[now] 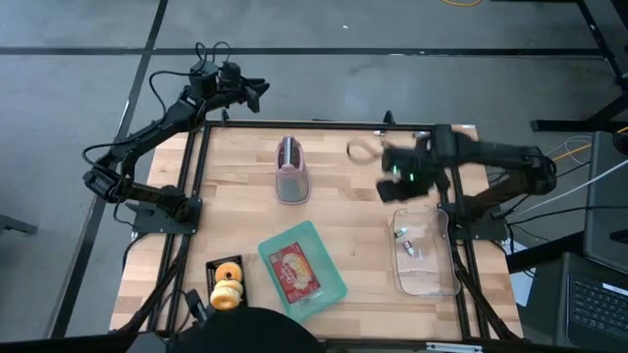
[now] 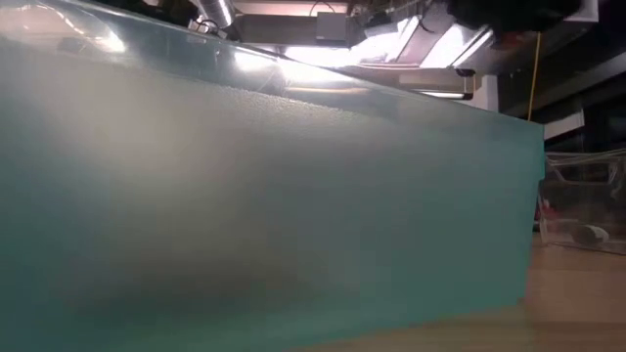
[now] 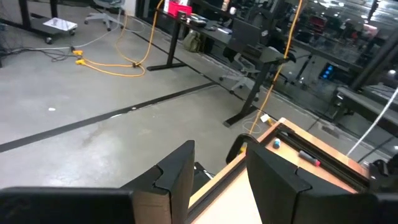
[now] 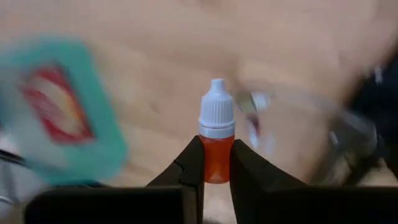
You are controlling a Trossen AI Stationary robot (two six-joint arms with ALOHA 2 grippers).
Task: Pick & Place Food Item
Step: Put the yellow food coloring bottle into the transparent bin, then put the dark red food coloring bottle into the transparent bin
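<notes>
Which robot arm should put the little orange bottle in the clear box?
The right one. Its gripper already holds the small orange dropper bottle with the white cap, and it hovers just beside the clear plastic container. The left gripper waits off the table's far corner, fingers open, holding nothing.

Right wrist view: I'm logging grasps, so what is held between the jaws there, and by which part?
The right gripper holds a small orange dropper bottle upright, its jaws clamped on the lower orange body; the white cap stands free above them.
</notes>
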